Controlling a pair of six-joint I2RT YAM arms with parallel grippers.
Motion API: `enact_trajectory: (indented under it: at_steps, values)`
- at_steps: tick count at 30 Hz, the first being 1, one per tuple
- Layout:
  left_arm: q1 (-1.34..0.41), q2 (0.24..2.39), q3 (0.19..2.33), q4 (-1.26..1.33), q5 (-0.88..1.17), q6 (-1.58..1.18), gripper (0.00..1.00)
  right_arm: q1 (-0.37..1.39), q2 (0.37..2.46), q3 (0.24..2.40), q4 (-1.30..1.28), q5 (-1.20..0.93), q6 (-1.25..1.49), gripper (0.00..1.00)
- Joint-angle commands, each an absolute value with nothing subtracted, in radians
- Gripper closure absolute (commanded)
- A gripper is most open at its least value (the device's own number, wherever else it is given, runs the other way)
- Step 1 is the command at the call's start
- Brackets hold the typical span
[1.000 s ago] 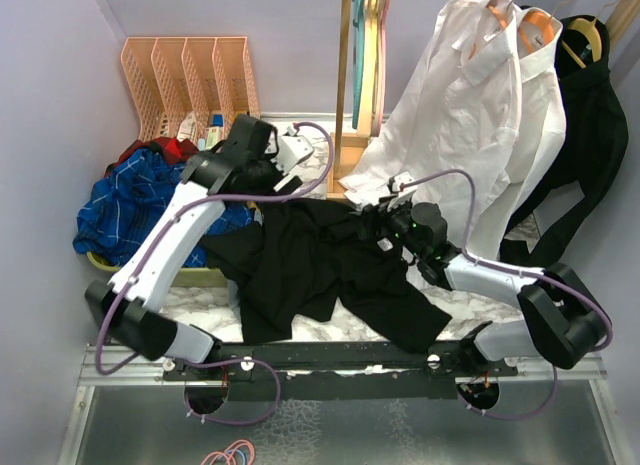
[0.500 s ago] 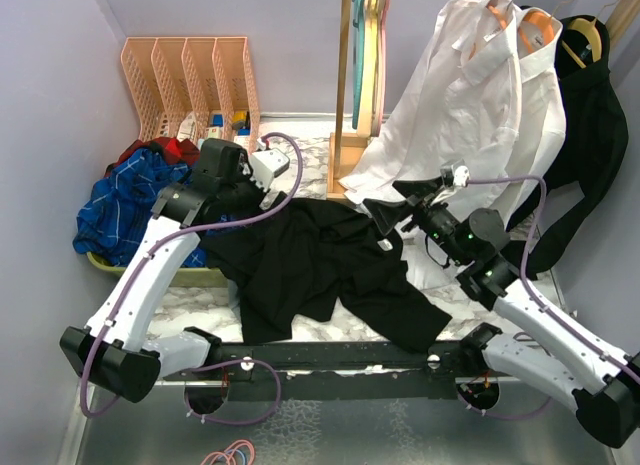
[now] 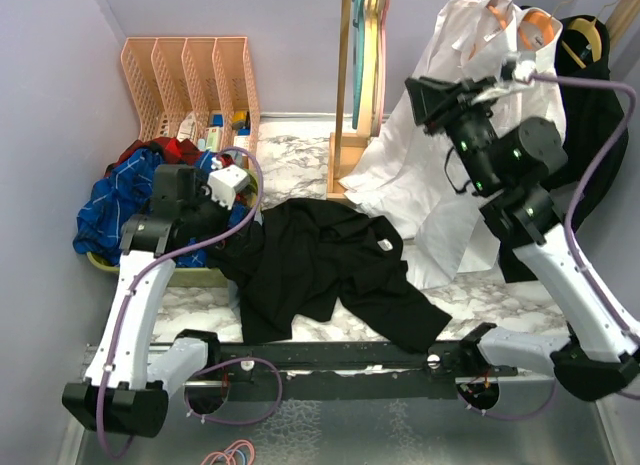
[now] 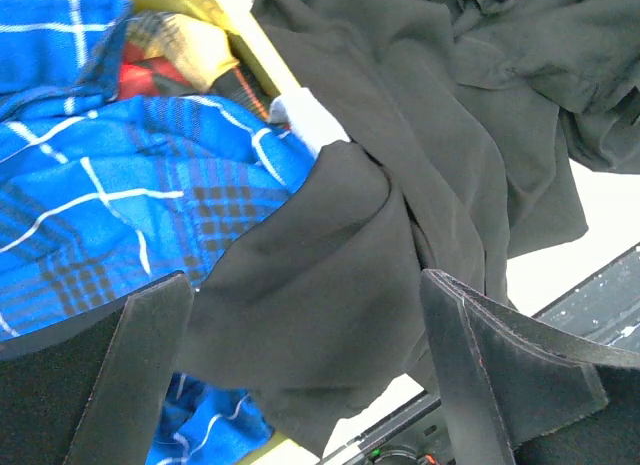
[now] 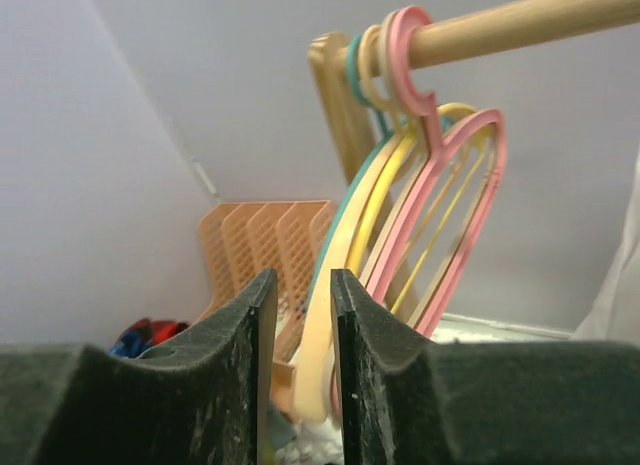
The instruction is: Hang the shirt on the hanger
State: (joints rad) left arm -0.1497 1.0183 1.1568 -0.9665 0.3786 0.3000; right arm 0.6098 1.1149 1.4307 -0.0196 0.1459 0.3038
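Barely begun: shirt [image 3: 330,265] lies crumpled on tabletop [image 3: 300,155], unhung. Hanger [image 5: 440,215] hangs on rod [image 5: 500,25], ungrasped. Left hand [image 4: 300,365] wide open above the shirt; right hand [image 5: 297,355] nearly closed, empty, facing the hanger.

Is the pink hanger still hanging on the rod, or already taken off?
Still on: the pink hanger hooks over the wooden rod, beside other hangers.

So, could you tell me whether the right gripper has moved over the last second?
Yes: the right gripper rose from the black shirt toward the wooden rail.
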Motion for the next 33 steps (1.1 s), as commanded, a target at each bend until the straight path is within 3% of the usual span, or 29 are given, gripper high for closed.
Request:
enact_trajectory:
  at_steps: [1,7,16,21,33]
  values:
    - [-0.078,0.935,1.144,-0.970,0.444,0.292,0.01,0.612,1.309,1.610,-0.175,0.305,0.262,0.71]
    - [-0.039,0.941,1.167,-0.978,0.447,0.299,0.01,0.612,1.471,1.770,-0.198,0.341,0.274,0.68]
    - [-0.022,0.926,1.124,-0.950,0.482,0.303,0.01,0.612,1.553,1.837,-0.154,0.416,0.216,0.68]
    - [-0.021,0.936,1.122,-0.939,0.521,0.303,0.01,0.604,1.574,1.842,-0.142,0.449,0.198,0.61]
    - [-0.021,0.941,1.098,-0.922,0.502,0.300,0.01,0.559,1.651,1.884,-0.164,0.437,0.192,0.61]
